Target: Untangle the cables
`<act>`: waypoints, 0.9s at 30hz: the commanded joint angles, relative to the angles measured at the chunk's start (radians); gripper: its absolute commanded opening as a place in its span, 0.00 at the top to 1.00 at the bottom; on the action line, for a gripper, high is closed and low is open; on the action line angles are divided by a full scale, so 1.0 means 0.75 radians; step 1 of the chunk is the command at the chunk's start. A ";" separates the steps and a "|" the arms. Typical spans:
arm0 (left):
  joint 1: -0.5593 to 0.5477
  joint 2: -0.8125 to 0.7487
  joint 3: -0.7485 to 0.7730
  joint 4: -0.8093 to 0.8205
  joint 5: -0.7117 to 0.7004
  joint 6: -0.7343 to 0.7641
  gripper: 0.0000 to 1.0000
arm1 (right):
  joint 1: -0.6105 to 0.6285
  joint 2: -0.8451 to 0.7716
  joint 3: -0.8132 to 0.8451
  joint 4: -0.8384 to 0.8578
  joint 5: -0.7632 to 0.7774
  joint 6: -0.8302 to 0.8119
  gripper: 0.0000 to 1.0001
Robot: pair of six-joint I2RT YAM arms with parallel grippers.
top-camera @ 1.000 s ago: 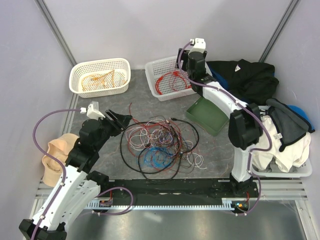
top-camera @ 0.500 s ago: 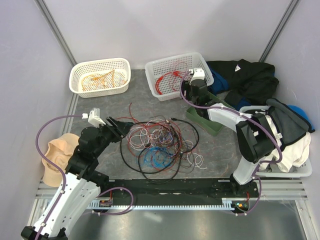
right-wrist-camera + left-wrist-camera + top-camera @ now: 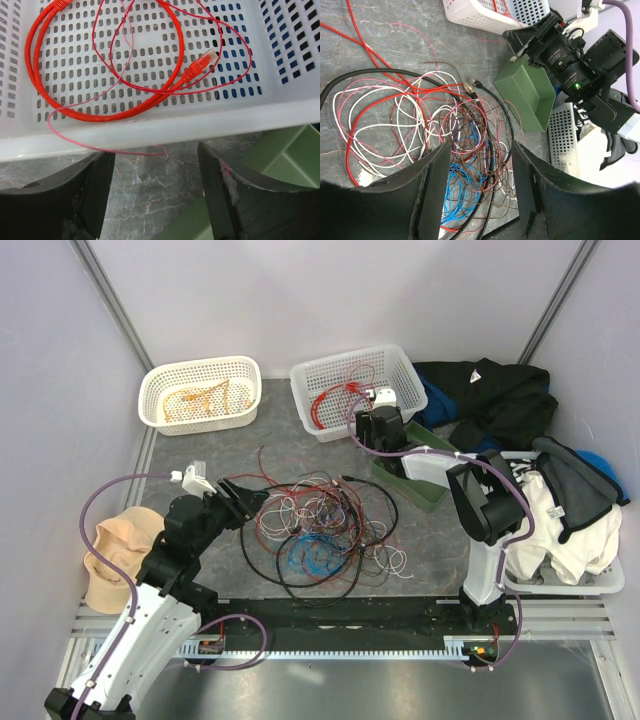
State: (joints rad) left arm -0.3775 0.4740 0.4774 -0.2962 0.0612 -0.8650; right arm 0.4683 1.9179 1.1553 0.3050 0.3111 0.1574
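Observation:
The cables [image 3: 320, 525] lie in a loose tangle on the grey mat: red, white, pink, brown and blue wires with a thicker black loop [image 3: 492, 107] around them. My left gripper [image 3: 248, 496] hovers at the tangle's left edge. In the left wrist view the left gripper [image 3: 477, 195] is open, with blue and brown wires showing between its fingers but none held. My right gripper [image 3: 370, 430] sits at the near rim of the white basket [image 3: 395, 365]. In the right wrist view the right gripper [image 3: 157, 195] is open over bare mat. A thin pink wire [image 3: 100, 148] hangs over the basket rim [image 3: 200, 122].
A red cable [image 3: 125, 107] with a plug lies coiled in the white basket. A second basket [image 3: 200, 392] at the back left holds orange wires. A green tray [image 3: 415, 475] stands right of the tangle. Clothes [image 3: 500, 400] pile up at the right, and a beige cap [image 3: 115, 550] lies at the left.
The right arm has drawn back and down from above the white basket to its near rim, its jaws narrowing a little. The left gripper has edged toward the tangle.

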 commanded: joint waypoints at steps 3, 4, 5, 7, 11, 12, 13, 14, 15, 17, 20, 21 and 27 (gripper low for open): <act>-0.002 0.037 -0.015 0.053 -0.002 0.018 0.42 | -0.001 0.081 0.086 0.164 0.000 -0.005 0.37; -0.002 0.039 -0.015 0.055 -0.006 0.018 0.42 | -0.003 0.083 0.082 0.180 0.006 -0.001 0.45; -0.004 0.037 -0.019 0.053 -0.006 0.020 0.41 | -0.003 0.085 0.077 0.192 0.013 0.003 0.48; -0.002 0.035 -0.023 0.053 -0.014 0.020 0.42 | -0.003 0.079 0.053 0.242 0.021 0.003 0.59; -0.004 0.033 -0.035 0.060 -0.010 0.004 0.42 | 0.001 0.010 -0.002 0.293 0.013 0.021 0.75; -0.002 0.033 -0.037 0.060 -0.006 0.006 0.42 | 0.004 -0.011 -0.029 0.299 0.011 0.027 0.78; -0.004 0.033 -0.039 0.060 -0.006 0.004 0.42 | 0.006 -0.035 -0.039 0.289 0.009 0.034 0.82; -0.002 0.033 -0.043 0.060 -0.004 0.002 0.42 | 0.018 -0.090 -0.049 0.279 0.013 0.044 0.84; -0.004 0.031 -0.045 0.062 -0.002 0.000 0.42 | 0.028 -0.119 -0.064 0.240 0.015 0.060 0.87; -0.004 0.029 -0.056 0.064 0.002 -0.010 0.42 | 0.061 -0.213 -0.078 0.203 0.023 0.074 0.92; -0.004 0.025 -0.064 0.068 0.012 -0.017 0.43 | 0.097 -0.307 -0.072 0.103 0.017 0.091 1.00; -0.002 0.023 -0.066 0.070 0.016 -0.017 0.43 | 0.104 -0.324 -0.046 0.048 -0.001 0.093 1.00; -0.004 -0.008 -0.070 0.068 0.027 -0.021 0.43 | 0.096 -0.330 0.165 -0.065 0.021 0.077 1.00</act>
State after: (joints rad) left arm -0.3775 0.4892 0.4313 -0.2817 0.0620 -0.8658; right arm 0.5526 1.6711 1.1507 0.3183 0.3119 0.2138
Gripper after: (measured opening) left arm 0.570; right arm 0.011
